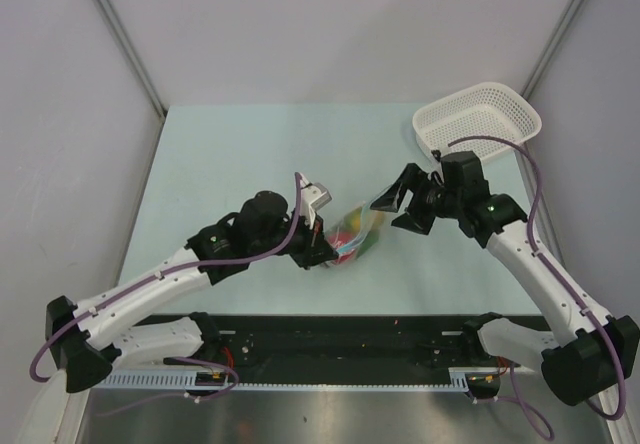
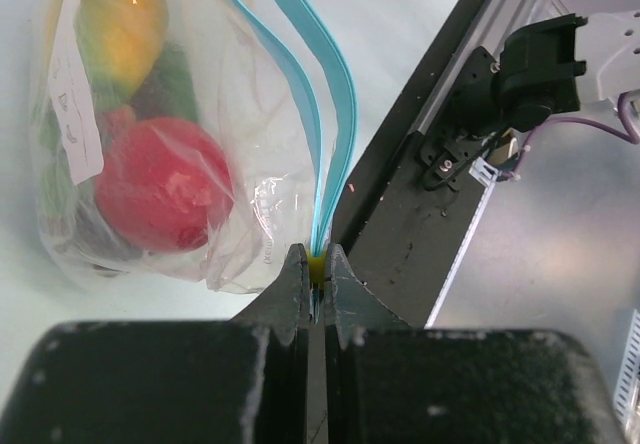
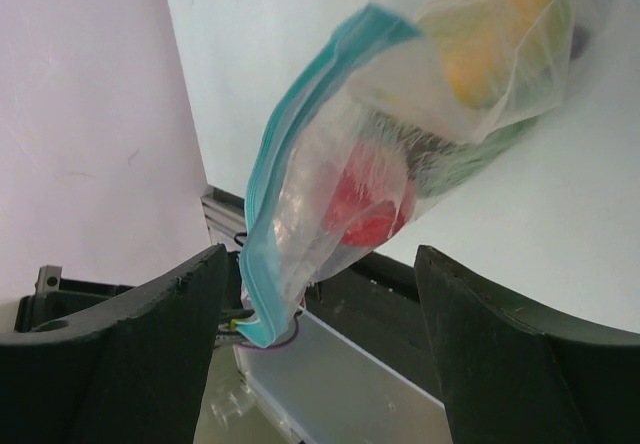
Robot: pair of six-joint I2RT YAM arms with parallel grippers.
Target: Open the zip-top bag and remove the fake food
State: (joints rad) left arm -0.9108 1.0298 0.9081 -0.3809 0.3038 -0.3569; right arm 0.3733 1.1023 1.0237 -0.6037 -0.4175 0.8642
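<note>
The clear zip-top bag [image 1: 356, 234] sits between my two grippers at mid-table. My left gripper [image 1: 322, 247] is shut on one end of its light blue zip strip [image 2: 322, 144]; the two halves of the strip spread apart away from the jaws. Inside the bag are a red apple [image 2: 160, 189], a yellow-orange mango [image 2: 125, 24] and something dark, with a white label [image 2: 75, 114] on the side. My right gripper [image 1: 402, 210] is open just right of the bag. In the right wrist view the zip strip [image 3: 285, 154], apple [image 3: 365, 204] and mango [image 3: 490, 39] lie ahead of its spread fingers [image 3: 150, 354].
A white mesh basket [image 1: 478, 119] stands at the back right, behind the right arm. The black rail [image 1: 340, 339] runs along the table's near edge, on the near side of the left gripper. Grey walls stand on both sides.
</note>
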